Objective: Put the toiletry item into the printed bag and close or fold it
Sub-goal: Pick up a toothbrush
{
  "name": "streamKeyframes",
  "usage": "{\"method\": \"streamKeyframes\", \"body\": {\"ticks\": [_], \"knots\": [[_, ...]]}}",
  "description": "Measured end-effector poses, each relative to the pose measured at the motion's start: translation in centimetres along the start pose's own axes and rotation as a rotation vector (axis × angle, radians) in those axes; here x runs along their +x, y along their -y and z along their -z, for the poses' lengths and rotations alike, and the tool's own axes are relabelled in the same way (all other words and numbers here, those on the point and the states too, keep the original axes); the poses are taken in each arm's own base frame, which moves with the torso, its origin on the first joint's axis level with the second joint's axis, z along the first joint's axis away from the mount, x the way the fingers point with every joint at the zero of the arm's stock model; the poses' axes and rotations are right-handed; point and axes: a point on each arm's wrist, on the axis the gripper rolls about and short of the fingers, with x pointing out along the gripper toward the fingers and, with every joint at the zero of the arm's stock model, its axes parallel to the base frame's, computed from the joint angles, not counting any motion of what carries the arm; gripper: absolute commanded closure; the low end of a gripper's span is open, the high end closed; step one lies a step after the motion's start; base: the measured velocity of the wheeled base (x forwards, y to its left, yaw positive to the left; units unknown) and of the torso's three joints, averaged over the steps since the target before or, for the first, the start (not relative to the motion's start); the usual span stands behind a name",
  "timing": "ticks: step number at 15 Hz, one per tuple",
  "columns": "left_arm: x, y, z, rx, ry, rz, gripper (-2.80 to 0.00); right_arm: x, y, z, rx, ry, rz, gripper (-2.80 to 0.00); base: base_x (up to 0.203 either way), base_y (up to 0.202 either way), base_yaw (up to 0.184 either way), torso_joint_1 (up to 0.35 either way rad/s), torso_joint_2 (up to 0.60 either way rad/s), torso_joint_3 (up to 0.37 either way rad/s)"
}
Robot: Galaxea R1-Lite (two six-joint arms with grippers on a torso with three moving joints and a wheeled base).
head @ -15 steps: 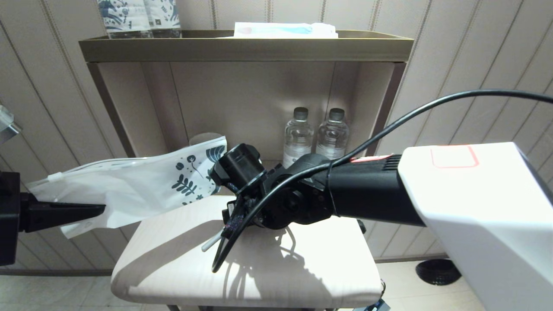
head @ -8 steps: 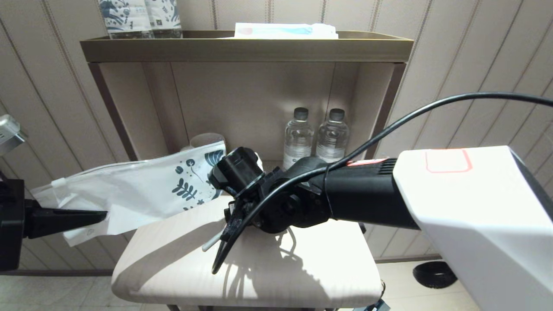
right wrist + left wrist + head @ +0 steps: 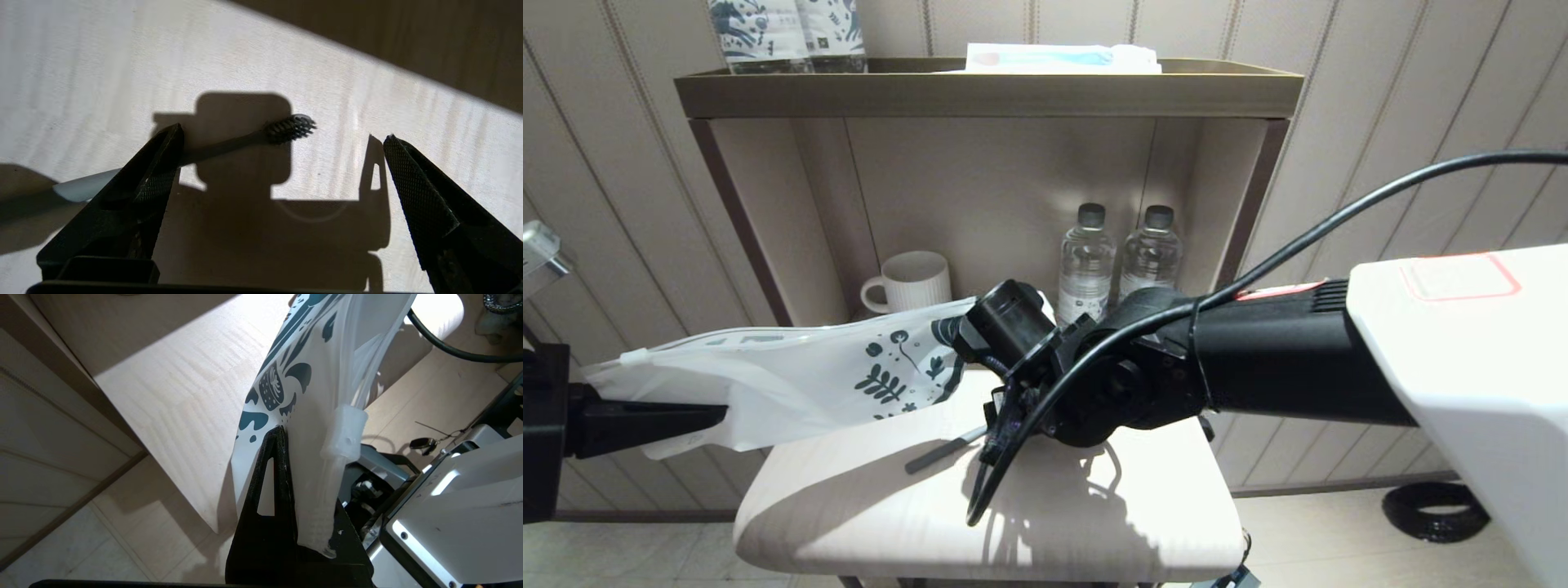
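Right wrist view first: the right gripper (image 3: 282,163) hangs over the pale, faintly grained stool top (image 3: 102,61) with its jaws spread wide and nothing between them. The toothbrush (image 3: 245,139) lies flat just beyond the tips — a pencil-thin grey handle passing behind one cross-hatched finger (image 3: 159,163), its small head of dark bristles in the gap. To take it cleanly, my call is to bring both pads down astride the handle, centre them on the shaft and close gently; something this slim and smooth could roll or skid on the wood.

Further off to that gripper's side, the left gripper (image 3: 282,457) is clamped on the printed bag (image 3: 314,428), holding it out level in the air near its zip end. It's thin, milky, half see-through film — limp, with a stiff little slider (image 3: 345,428) and dark leaf prints at the far end, which droops beside the right wrist. Behind, a ribbed mug (image 3: 915,279) and two water bottles (image 3: 1119,257) stand in the shelf (image 3: 980,90).
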Motion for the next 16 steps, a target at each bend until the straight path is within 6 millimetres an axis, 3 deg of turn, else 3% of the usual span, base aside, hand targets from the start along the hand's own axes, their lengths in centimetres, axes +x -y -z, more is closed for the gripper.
{"method": "streamKeyframes", "body": {"ticks": [4, 8, 12, 16], "knots": [[0.1, 0.1, 0.1, -0.001, 0.002, 0.021, 0.00, -0.8, 0.5, 0.2, 0.004, -0.006, -0.003, -2.80, 0.000, 0.000, 0.000, 0.000, 0.00, 0.000], [0.2, 0.2, 0.3, -0.004, -0.001, 0.025, 0.00, -2.0, -0.5, -1.4, 0.107, 0.058, -0.051, -2.80, 0.000, 0.000, 0.000, 0.000, 0.00, 0.000], [0.3, 0.1, 0.4, -0.010, -0.006, 0.028, 0.00, -4.0, -1.2, -1.8, 0.188, 0.066, -0.081, -2.80, 0.000, 0.000, 0.000, 0.000, 0.00, 0.000], [0.5, 0.1, 0.6, -0.018, -0.011, 0.040, 0.00, -7.9, -1.5, -0.5, 0.232, -0.044, -0.070, -2.80, 0.000, 0.000, 0.000, 0.000, 0.00, 0.000]]}}
